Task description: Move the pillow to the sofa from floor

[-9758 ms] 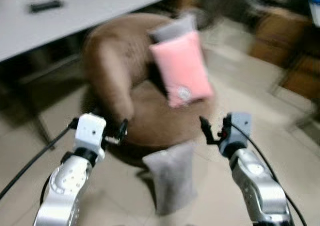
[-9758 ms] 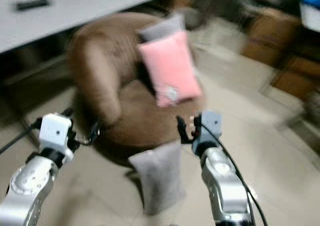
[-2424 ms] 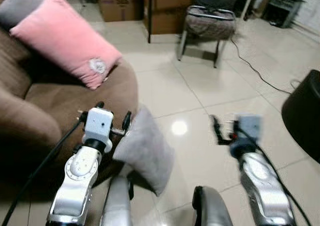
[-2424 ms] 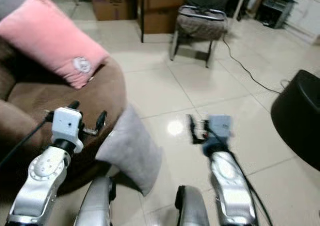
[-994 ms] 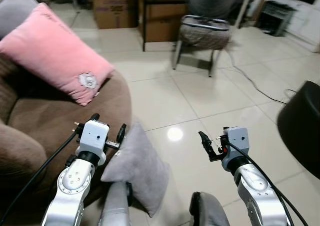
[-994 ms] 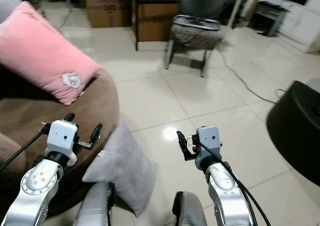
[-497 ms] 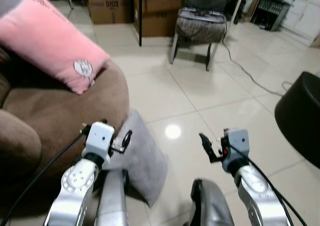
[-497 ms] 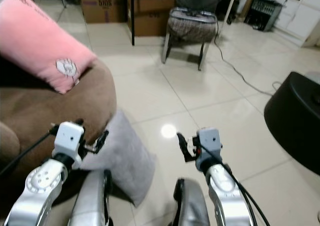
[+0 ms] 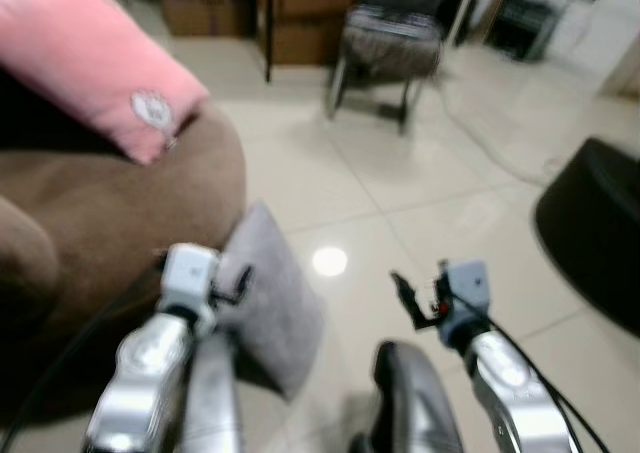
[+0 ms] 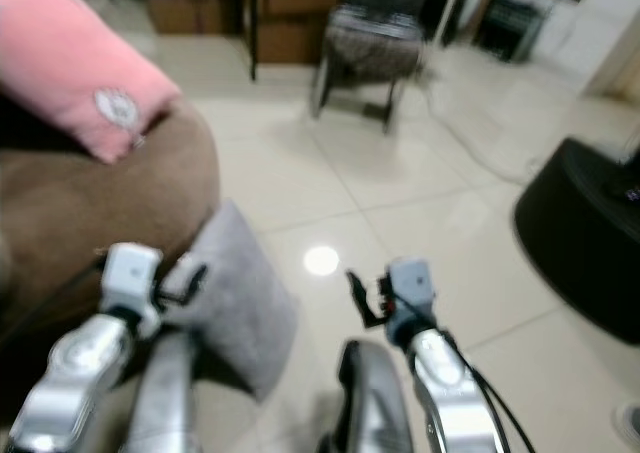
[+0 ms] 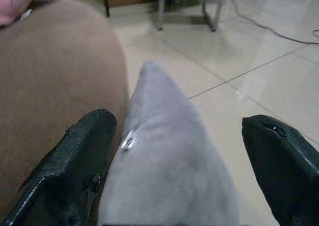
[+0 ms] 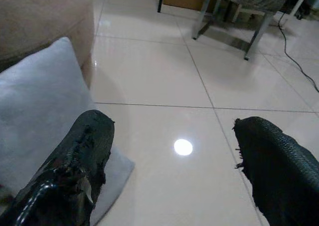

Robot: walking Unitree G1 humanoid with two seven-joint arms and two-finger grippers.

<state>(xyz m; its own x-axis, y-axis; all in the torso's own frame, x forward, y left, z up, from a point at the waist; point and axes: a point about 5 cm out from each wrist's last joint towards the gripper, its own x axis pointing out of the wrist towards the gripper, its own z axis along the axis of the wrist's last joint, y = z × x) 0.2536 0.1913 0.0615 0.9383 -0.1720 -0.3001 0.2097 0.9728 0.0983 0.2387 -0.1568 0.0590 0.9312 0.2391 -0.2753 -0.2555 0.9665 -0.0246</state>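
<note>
**Closing on the grey pillow, left gripper nearest**

Leaning against the sofa's (image 9: 120,213) rounded front edge, the grey pillow (image 9: 268,298) stands on the tiled floor (image 9: 420,203), one corner up, its lower part on the tiles. Its long axis runs tilted, from that top corner near the sofa's edge down and away toward the robot.

Left gripper (image 11: 174,161) is right at the pillow: in the wrist view its two black fingers (image 11: 75,161) stand wide apart w/ the grey fabric between them, one finger close beside the brown sofa. Can't tell if either pad touches the fabric yet. So the pillow lies straight ahead of the left gripper, between its fingers.

Right gripper (image 10: 362,291) hangs over bare tiles to the pillow's right, fingers (image 12: 79,171) apart, nothing held. The pillow shows at the edge of its wrist view, off to one side, so this arm is the farther one and would have to come across toward the sofa.

Judgement: the grasp belongs to the left arm; closing on the upper part, then lifting over the sofa's edge onto the seat.

Labels: the pink pillow (image 9: 95,68) on the sofa carries a small round pale emblem, too blurred to read. A small pale tag shows on the grey pillow (image 11: 127,142), no legible text. Boxes (image 9: 205,3) at the far wall: nothing readable.
</note>
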